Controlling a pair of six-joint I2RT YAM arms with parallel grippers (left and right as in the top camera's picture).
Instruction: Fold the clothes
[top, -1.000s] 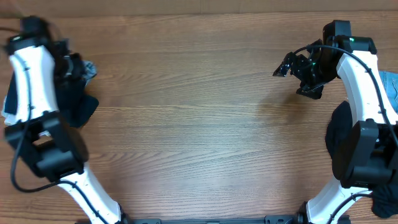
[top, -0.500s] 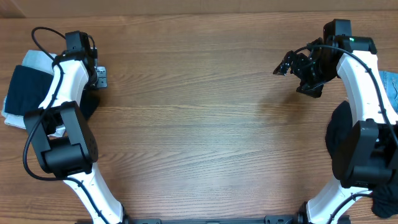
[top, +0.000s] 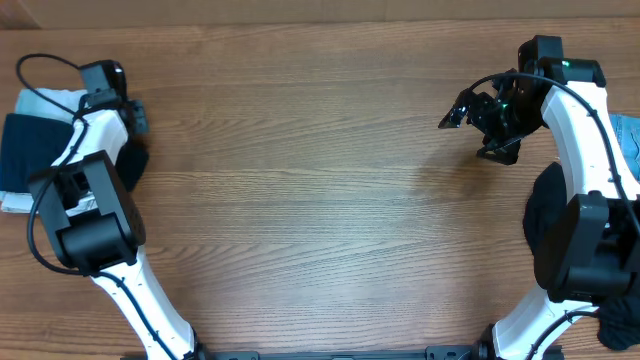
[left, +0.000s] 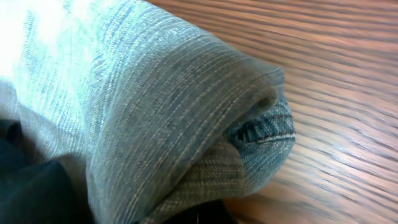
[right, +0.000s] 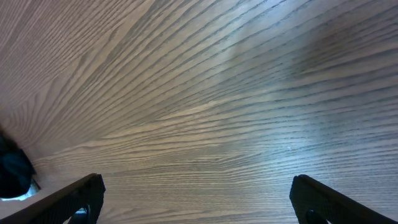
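Our left arm (top: 95, 150) reaches to the far left edge of the desk (top: 320, 200), where a heap of clothes lies. From overhead, a dark navy garment (top: 20, 150) sits at the outer edge with light-blue denim (top: 45, 100) just behind it, and the left jaws sit right beside this heap on its inner side. In the left wrist view a rolled fold of that denim (left: 155, 112) fills nearly everything, pressed close to the lens, with dark fabric (left: 31, 186) under it at the lower left and bare wood to the right. The fold hides the left jaws. They are together, but we cannot tell whether they pinch any cloth.

Our right arm (top: 580, 120) holds its jaws above bare wood in the upper right part of the desk. They stand wide apart with nothing between them: in the right wrist view the two fingertips (right: 68, 196) show at the bottom corners and only wood grain lies between. A dark garment (top: 545, 225) lies at the right edge, partly behind that arm, and a pale denim piece (top: 628, 135) shows at the very edge. Both are well apart from the right jaws.
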